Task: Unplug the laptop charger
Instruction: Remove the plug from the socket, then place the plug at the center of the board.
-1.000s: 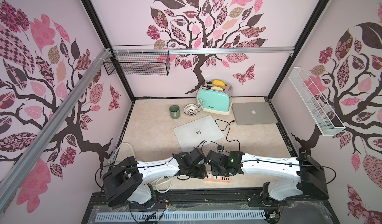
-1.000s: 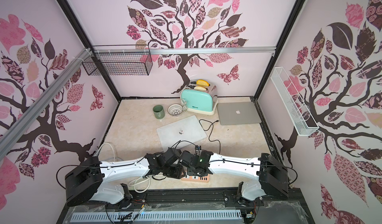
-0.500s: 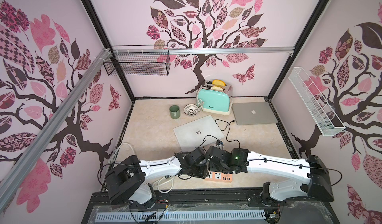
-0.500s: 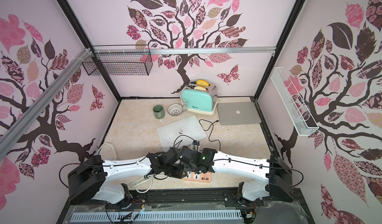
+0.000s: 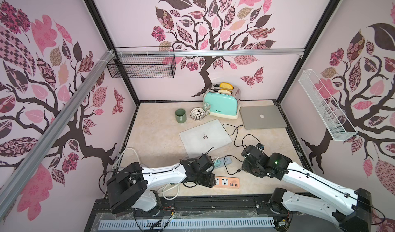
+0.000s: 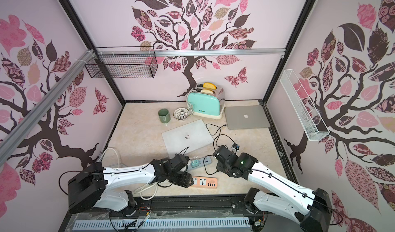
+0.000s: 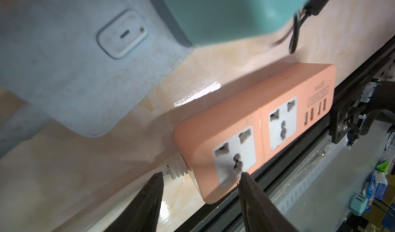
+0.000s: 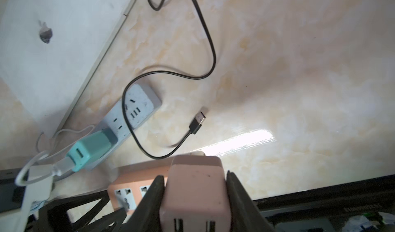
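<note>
Charger is out of the socket. The right pincer is clenched on its two flat sides, holding it in the air above the tabletop, close to the orange power strip. Both sockets on that strip are empty in the left wrist view. In both top views the charger is hidden under the wrist.

Left pincer is released, with fingers spread astride the cord end of the strip. One tip overlaps a socket face; can't tell if it touches.

My read: the unplugging itself is done. What's left is clearing away and parking the charger.

Doing it well:
- Hold the squeeze steady. The plastic is smooth with rounded edges, so the charger will likely twist if the grip eases.
- Get more height before any sideways swing, so the prongs don't clip the strip.
- Watch the black cable. It loops over the grey power strip, and its USB plug lies loose on the tabletop near the charger. Set down on the bare patch beyond it.
- Back the left pincer straight off so the strip isn't dragged.

Look of the charger: a pale pink, rounded cube with a matte finish and a few dark specks. The face toward the wrist camera has two USB ports, both empty. The prong face is turned away and not readable.
</note>
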Controlling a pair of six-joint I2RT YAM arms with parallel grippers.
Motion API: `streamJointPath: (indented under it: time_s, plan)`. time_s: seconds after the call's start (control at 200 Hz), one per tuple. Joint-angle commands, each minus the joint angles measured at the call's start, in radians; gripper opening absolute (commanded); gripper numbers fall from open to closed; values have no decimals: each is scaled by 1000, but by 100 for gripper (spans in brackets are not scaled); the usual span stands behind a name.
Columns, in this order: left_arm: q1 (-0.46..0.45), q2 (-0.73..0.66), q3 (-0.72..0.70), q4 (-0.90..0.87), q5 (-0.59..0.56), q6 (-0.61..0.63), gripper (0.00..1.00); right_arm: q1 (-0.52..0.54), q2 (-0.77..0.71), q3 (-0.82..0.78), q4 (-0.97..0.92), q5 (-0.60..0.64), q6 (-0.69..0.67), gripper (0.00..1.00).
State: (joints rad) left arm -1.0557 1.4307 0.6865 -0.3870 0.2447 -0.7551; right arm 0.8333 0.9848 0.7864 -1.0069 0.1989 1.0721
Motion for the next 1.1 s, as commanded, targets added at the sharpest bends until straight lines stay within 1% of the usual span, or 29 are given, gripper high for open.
streamJointPath:
  time_s: [0.0, 0.14, 0.235, 0.34, 0.425, 0.525, 0.62, 0.745, 0.885, 1.095]
  plan:
    - [0, -14, 19, -87, -7, 20, 62, -22, 42, 29, 59, -44, -95, 14]
    - [8, -39, 39, -100, -11, 20, 65, -31, 131, 42, 103, -85, -146, 19]
    - [11, -58, 46, -101, -6, 29, 67, -36, 172, 43, 131, -106, -165, 20]
    - [11, -69, 69, -130, 7, 61, 70, -49, 190, 46, 150, -103, -180, 21]
    - [13, -89, 76, -155, 2, 70, 71, -84, 202, 41, 174, -114, -199, 25]
    - [17, -110, 79, -183, 2, 81, 72, -140, 226, 24, 212, -160, -224, 26]
    - [26, -147, 72, -223, 4, 90, 74, -155, 252, 17, 235, -167, -243, 30]
    - [67, -229, 45, -270, 7, 92, 75, -158, 289, 22, 245, -175, -264, 33]
    - [140, -330, -3, -284, 62, 94, 78, -160, 321, 16, 261, -179, -266, 39]
    - [145, -374, -19, -321, 43, 77, 79, -161, 352, 7, 272, -182, -267, 45]
